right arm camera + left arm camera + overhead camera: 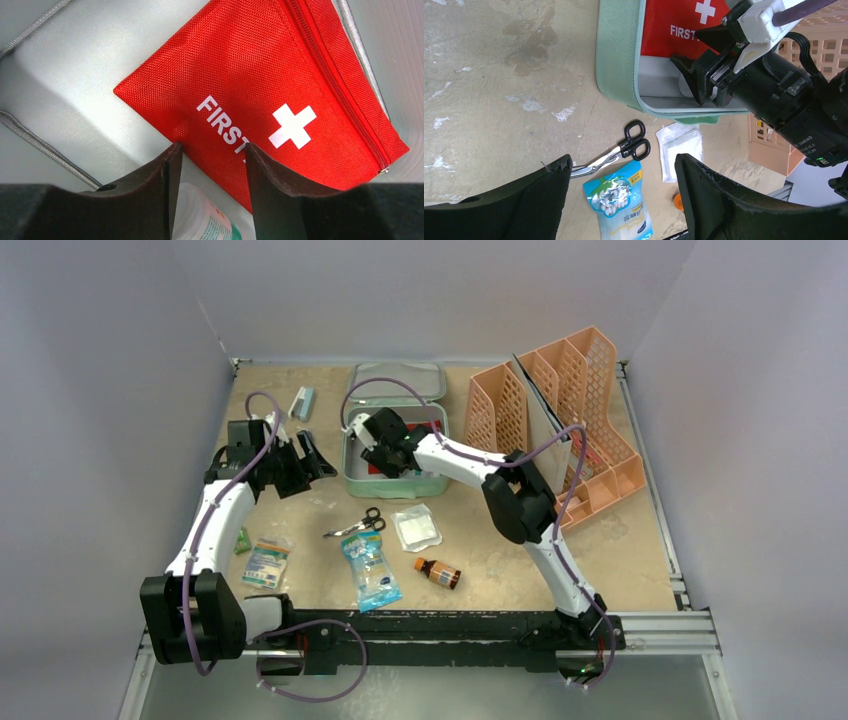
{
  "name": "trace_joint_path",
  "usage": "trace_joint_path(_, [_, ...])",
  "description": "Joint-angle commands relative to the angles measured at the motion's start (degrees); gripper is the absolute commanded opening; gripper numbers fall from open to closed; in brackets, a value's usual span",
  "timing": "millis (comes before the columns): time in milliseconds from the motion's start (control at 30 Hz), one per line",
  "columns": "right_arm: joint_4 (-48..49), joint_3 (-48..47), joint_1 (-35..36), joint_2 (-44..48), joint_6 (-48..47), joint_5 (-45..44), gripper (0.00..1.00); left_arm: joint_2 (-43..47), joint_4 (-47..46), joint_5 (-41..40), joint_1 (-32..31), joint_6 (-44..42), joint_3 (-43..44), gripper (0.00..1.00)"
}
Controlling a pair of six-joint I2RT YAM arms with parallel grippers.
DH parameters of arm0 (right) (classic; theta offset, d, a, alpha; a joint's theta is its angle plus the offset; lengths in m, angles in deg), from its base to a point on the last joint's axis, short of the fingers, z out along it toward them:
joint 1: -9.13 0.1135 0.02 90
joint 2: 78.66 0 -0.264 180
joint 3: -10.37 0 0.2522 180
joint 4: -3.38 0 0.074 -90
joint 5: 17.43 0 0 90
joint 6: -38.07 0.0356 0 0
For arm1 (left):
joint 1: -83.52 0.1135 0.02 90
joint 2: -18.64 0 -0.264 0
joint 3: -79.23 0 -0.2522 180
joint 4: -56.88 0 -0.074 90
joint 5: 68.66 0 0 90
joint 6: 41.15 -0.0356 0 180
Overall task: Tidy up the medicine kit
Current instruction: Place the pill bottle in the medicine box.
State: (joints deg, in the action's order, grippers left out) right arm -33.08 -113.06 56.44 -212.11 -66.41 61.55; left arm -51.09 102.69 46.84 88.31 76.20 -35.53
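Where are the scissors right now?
In the top view the scissors lie flat on the table near its middle, just on the arms' side of the open mint-green box, left of a white packet, with a blue packet nearer still.

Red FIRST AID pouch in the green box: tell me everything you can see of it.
Flat red woven-fabric pouch, white "FIRST" lettering (rest hidden) and a white cross. A red zip along one edge looks closed, small metal pull at its end. It lies flat on the grey floor of the open mint-green plastic box. The right pincer hangs over its lettered edge; contact cannot be judged. A white green-labelled bottle shows by that edge.
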Motion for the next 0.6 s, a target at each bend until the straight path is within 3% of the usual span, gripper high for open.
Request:
trace_joint_path(0, [-4.62,-4.34,-0.76,2.70,0.46,-0.63,0.54,0.60,0.24,-0.25,-0.14,-1.67,2.58,0.73])
trace_joint_path(100, [-8.48,-9.48,-0.95,1.90,1.12,-0.57,0.57,2.65,0.40,-1.22,-0.14,-1.99,2.90,0.74])
trace_joint_path(300, [-10.96,-9.35,-1.11,8.46,5.36,4.30,0.65,4.22,3.61,0.74,-0.14,-1.22,6.38,0.73])
trace_joint_path(467, [-10.87,-5.90,-1.15,15.50,8.44,5.67,0.66,7.25,5.40,1.16,-0.14,-1.59,6.67,0.74])
trace_joint_path(567, [-11.36,-1.80,-0.82,19.05,10.65,7.33,0.66,9.35,1.71,3.79,-0.14,-0.93,3.91,0.74])
